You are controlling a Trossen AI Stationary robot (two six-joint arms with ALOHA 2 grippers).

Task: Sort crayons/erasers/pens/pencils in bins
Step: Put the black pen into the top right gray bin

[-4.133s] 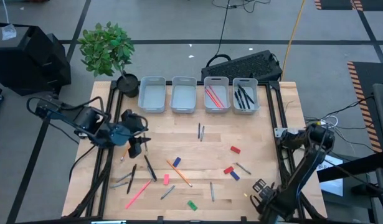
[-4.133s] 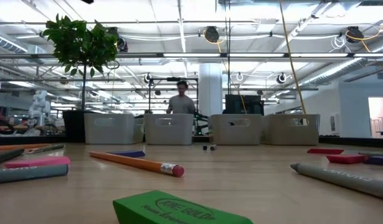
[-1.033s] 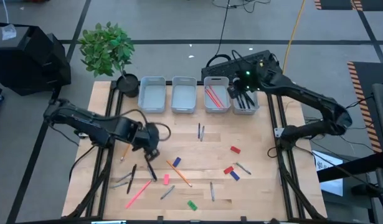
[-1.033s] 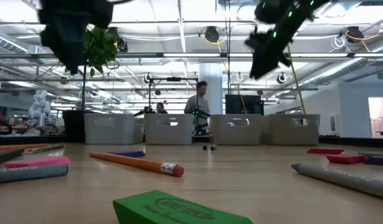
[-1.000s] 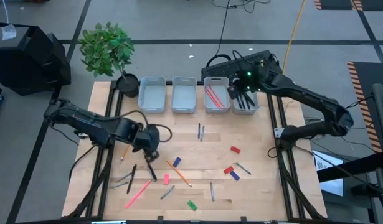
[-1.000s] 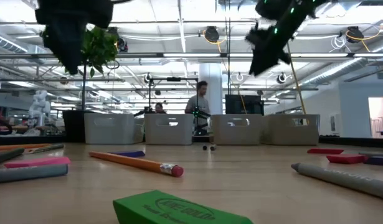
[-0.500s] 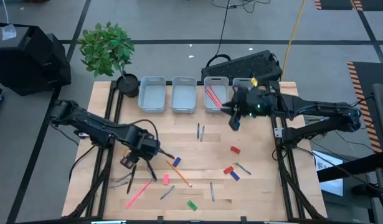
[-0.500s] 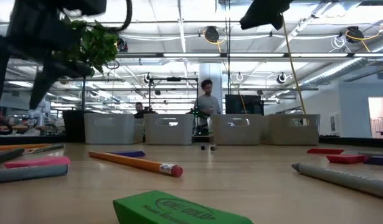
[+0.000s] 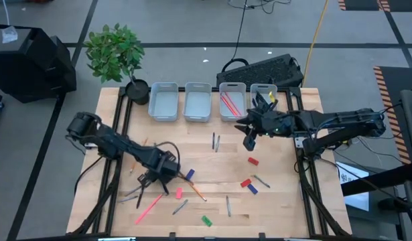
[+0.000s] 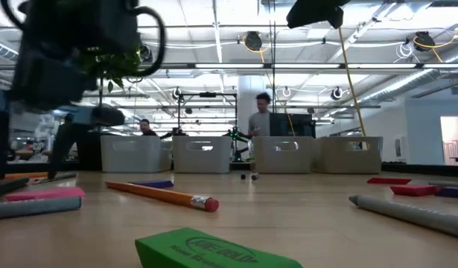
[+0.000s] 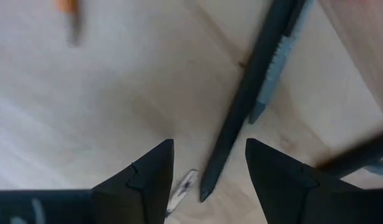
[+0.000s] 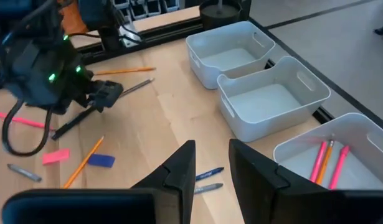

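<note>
— Both arms moved. The left gripper (image 9: 152, 179) dropped low over the sticks on the left part of the table (image 9: 286, 207), and the right gripper (image 9: 249, 140) came away from the bins (image 9: 197, 102) and now hangs over the wood.

— Are they holding anything?

— No. The left one's jaws are open, with a black pen (image 11: 247, 106) lying between the tips, not pinched. The right one's jaws are a little apart and empty.

— How much is sorted?

— Not much, I think. One bin has pink and orange sticks (image 9: 230, 104), and the bin on the right has dark pens. The other two look empty.

— And the erasers (image 9: 249, 181)?

— All out on the table: red and blue ones on the right, a pink one (image 9: 179, 193), a blue one beside it, and a green one (image 9: 206, 219) near the front edge.
</note>
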